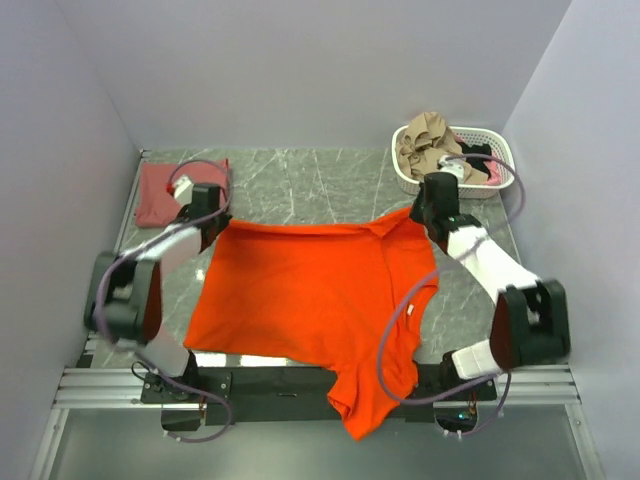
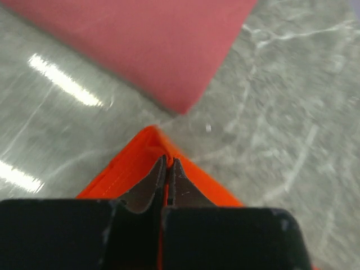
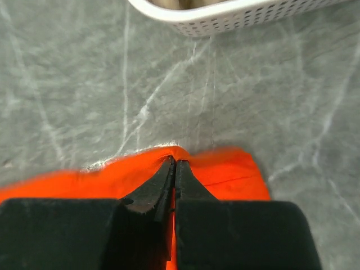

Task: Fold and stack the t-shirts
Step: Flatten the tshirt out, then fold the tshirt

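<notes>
A bright orange-red t-shirt (image 1: pixel 310 300) is stretched across the middle of the marble table, one end drooping over the near edge. My left gripper (image 1: pixel 218 222) is shut on its far left corner (image 2: pixel 147 142). At the far right corner (image 3: pixel 225 169) my right gripper (image 1: pixel 425 218) pinches the cloth, jaws shut. A muted brick-red t-shirt (image 1: pixel 168 190), folded to a rectangle, lies at the far left of the table, and its corner (image 2: pixel 169 50) shows just beyond the left fingertips.
A white slotted basket (image 1: pixel 408 180) with tan and dark clothes stands at the far right corner; its rim (image 3: pixel 236 17) is just ahead of the right gripper. Grey walls enclose the table on three sides. Cables loop off both arms.
</notes>
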Motion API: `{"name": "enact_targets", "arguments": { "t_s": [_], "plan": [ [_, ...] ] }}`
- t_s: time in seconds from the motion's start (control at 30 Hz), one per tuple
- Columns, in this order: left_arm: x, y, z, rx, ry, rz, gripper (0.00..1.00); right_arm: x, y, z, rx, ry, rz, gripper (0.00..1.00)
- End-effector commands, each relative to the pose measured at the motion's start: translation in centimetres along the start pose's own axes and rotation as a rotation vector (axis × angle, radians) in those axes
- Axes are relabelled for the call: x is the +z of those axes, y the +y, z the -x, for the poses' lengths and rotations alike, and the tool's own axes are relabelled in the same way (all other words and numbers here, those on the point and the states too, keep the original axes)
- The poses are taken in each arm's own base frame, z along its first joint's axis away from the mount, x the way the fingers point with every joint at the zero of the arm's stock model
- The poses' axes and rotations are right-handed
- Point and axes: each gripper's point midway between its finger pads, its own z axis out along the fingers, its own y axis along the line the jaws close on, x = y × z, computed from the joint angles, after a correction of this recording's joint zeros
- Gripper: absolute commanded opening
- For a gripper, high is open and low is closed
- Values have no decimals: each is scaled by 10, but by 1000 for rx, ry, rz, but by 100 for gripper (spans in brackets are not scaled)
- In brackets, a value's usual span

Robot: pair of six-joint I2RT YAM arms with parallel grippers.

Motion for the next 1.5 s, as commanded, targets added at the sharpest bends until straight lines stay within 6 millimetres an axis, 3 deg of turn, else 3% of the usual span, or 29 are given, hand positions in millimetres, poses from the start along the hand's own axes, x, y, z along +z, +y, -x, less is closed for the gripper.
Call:
{"name": "enact_targets", "arguments": {
  "t_s": [0.0,0.03,0.13,0.37,0.53,0.63,0.67,0.87,1.03,1.13,1.47],
  "plan": [
    [38,-37,34,7,-97,-18,0,41,21,22,14,-33,28,0],
    [55,-32,21,26,-63,7,0,47,22,19,16,-17,24,0],
    [69,-45,23,15,-66,-11,0,62,22,14,14,10,3,0],
    [70,-51,33,22,-78,4,0,60,25,12,32,44,2,0],
    [56,-48,37,16,-84,-5,0,34,17,-4,89,134,-27,0],
    [46,-44,37,19,-85,-10,0,15,11,-22,83,209,-23,0],
    [44,-35,30,33,-61,18,0,8,7,-36,65,256,-29,0],
    [31,-20,22,47,-36,45,0,-35,9,-71,77,348,70,0],
    [22,-4,10,36,-8,62,0,-65,0,-81,96,370,70,0],
    [15,4,8,31,-9,78,0,-85,4,-99,101,436,123,0],
    [6,19,14,48,-23,153,0,-129,3,-131,88,582,148,0]
  ]
}}
